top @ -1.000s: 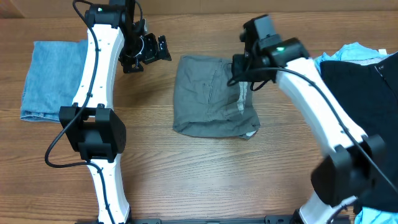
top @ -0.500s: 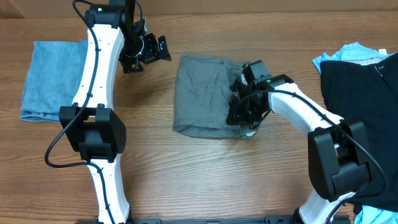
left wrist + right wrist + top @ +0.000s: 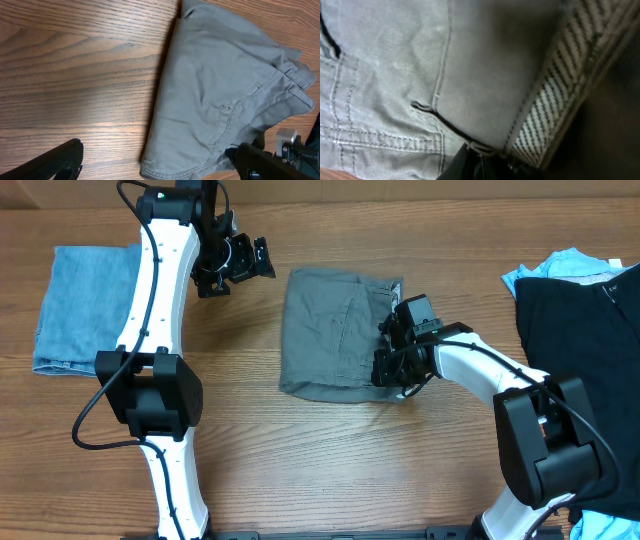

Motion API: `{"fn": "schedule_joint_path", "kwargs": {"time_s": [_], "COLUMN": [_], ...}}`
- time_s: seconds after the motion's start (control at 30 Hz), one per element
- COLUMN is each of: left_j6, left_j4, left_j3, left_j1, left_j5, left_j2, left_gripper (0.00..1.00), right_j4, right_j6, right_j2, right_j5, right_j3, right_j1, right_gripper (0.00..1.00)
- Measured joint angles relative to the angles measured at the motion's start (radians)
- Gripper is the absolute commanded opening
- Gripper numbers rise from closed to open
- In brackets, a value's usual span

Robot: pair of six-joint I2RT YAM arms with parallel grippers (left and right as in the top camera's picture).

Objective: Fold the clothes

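Note:
The grey shorts [image 3: 330,330] lie folded in the middle of the table; they also show in the left wrist view [image 3: 220,80] and fill the right wrist view [image 3: 395,60]. My right gripper [image 3: 392,365] is low at the shorts' right edge, its jaws [image 3: 485,165] shut on a fold of grey fabric by the striped pale lining [image 3: 555,100]. My left gripper [image 3: 250,258] hovers open and empty up-left of the shorts, its fingers wide apart [image 3: 160,162]. A black garment [image 3: 580,340] lies on a light-blue one [image 3: 560,265] at the right.
A folded blue denim piece [image 3: 85,300] lies at the far left. The black and light-blue garments reach the right edge of the wooden table [image 3: 320,460].
My right gripper came down from above the shorts' upper right onto their right edge, then shifted slightly right with the fabric. The left arm has not moved.

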Motion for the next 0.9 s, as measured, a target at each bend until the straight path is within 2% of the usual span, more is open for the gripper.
{"fn": "schedule_joint_path", "kwargs": {"time_s": [0.13,0.23,0.37,0.5,0.73,0.9], "left_j6": [0.0,0.0,0.0,0.0,0.0,0.0], "left_j4": [0.0,0.0,0.0,0.0,0.0,0.0], "left_j3": [0.0,0.0,0.0,0.0,0.0,0.0], "left_j1": [0.0,0.0,0.0,0.0,0.0,0.0], "left_j5": [0.0,0.0,0.0,0.0,0.0,0.0], "left_j2": [0.0,0.0,0.0,0.0,0.0,0.0], "left_gripper": [1.0,1.0,1.0,1.0,1.0,1.0], "right_j4": [-0.19,-0.215,-0.121,0.015,0.089,0.253], "right_j6": [0.008,0.01,-0.032,-0.072,-0.092,-0.095], "right_j2": [-0.031,-0.097,-0.186,-0.183,-0.036,0.12], "right_j5": [0.082,0.108,0.111,0.111,0.111,0.112], "right_j3": [0.093,0.203,0.325,0.34,0.339,0.338], "right_j1": [0.0,-0.003,-0.003,-0.003,-0.004,-0.037], "right_gripper": [0.1,0.05,0.04,0.04,0.04,0.04]}}
